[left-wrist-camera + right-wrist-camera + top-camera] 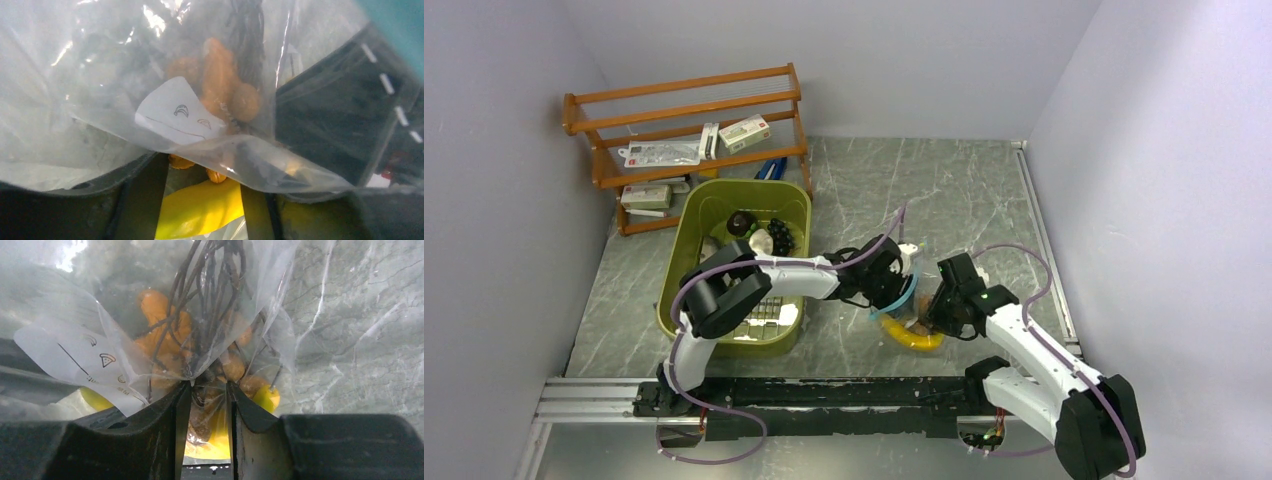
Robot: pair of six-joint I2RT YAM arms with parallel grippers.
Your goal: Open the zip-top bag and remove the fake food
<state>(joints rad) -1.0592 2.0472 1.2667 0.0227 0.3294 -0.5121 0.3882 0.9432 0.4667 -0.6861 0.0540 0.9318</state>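
The clear zip-top bag hangs between both grippers, its teal strip low beside the left one. My left gripper has its jaws more than half open, and bag film covers its fingertips. The yellow banana shows between them, below the bag. My right gripper is part open around a bunched fold of the bag. Orange bits and dark stems sit inside the bag; the orange bits also show in the left wrist view. The banana lies on the table under the bag.
A green bin at the left holds a brown round piece, a white mushroom and dark grapes. A wooden rack with packets stands at the back left. Grey walls close in both sides.
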